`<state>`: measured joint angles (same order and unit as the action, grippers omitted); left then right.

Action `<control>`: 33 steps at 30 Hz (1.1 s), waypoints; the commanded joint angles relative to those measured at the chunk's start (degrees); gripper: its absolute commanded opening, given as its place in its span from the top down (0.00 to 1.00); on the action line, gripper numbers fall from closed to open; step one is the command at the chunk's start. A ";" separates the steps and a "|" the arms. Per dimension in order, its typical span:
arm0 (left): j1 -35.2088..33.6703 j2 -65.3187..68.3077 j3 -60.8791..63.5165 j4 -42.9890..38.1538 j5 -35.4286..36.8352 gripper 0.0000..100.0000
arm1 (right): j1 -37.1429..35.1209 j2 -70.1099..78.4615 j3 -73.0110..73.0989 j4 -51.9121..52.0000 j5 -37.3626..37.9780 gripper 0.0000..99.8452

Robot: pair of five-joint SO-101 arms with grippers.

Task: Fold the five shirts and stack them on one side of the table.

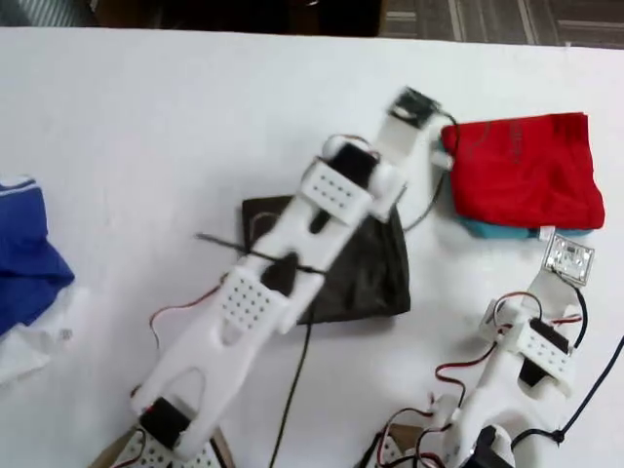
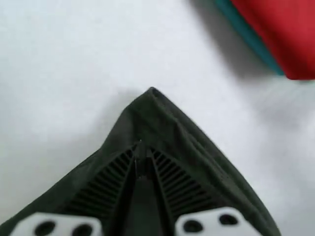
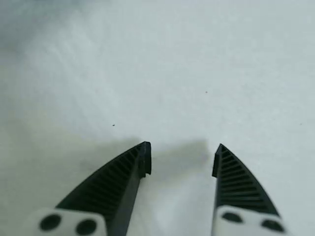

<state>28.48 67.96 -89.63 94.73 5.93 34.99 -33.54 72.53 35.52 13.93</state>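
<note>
left gripper (image 2: 140,150) stretched forward, pinching shirt (image 2: 165,118) (dark)

Left arm (image 1: 283,263) stretched far forward, left gripper (image 2: 141,147) pinched on dark shirt (image 2: 165,118); right arm (image 1: 507,375) tucked back, right gripper (image 3: 182,147) parted.

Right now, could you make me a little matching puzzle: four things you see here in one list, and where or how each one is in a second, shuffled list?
Things:
1. red shirt
2. dark shirt
3. blue shirt
4. right gripper

Places or states:
A. open above bare table
B. at the left edge of the high view
C. lying on a teal shirt
D. pinched by the shut left gripper

Pairs: 1-C, 2-D, 3-B, 4-A.
</note>
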 commanded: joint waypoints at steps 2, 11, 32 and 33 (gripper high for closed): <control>-7.38 -6.07 -4.88 7.65 -0.35 0.97 | -0.48 -1.54 -0.97 -0.92 -0.26 0.79; -19.52 -17.32 12.70 7.82 -7.82 0.97 | -0.57 -1.63 -0.97 -0.84 -0.26 0.79; -42.37 -80.53 97.63 -4.57 -20.75 0.89 | -41.71 8.04 -42.55 36.79 -0.26 0.62; -43.25 -82.99 102.02 -6.24 -21.54 0.86 | -42.77 10.77 -44.66 36.79 -0.70 0.62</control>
<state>-12.22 -6.42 1.10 92.62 -13.41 -4.13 -27.91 34.64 71.65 13.93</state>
